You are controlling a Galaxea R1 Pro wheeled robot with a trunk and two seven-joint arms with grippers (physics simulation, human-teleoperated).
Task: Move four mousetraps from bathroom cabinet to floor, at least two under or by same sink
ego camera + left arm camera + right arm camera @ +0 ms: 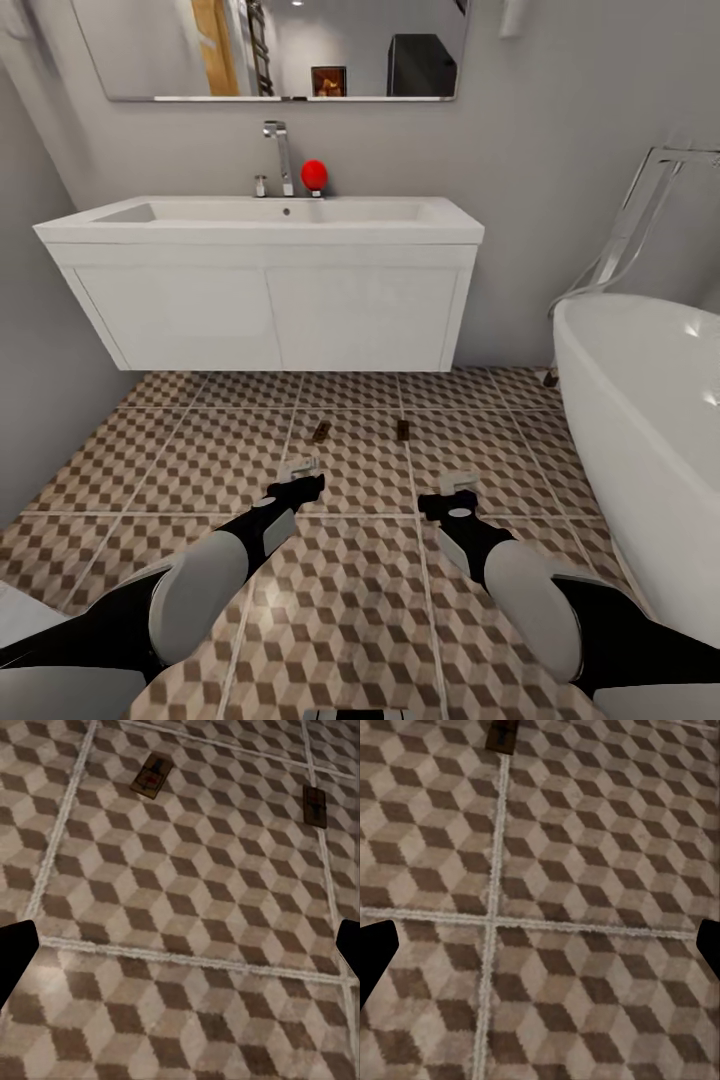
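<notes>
Black, our left gripper (300, 478) and right gripper (452, 492) hover with jaws spread, empty, over the bathroom floor (350, 600). Beyond them two mousetraps (320, 432) (403, 430) lie on tiles before the sink (260, 225).

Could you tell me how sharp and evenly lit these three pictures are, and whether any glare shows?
Head view: even light, bright glare on the bathtub rim, soft shadow under the sink. Left wrist view: tiles coarse and blurred, both mousetraps soft. Right wrist view: same grainy bathroom floor, one mousetrap cut by the frame edge.
</notes>
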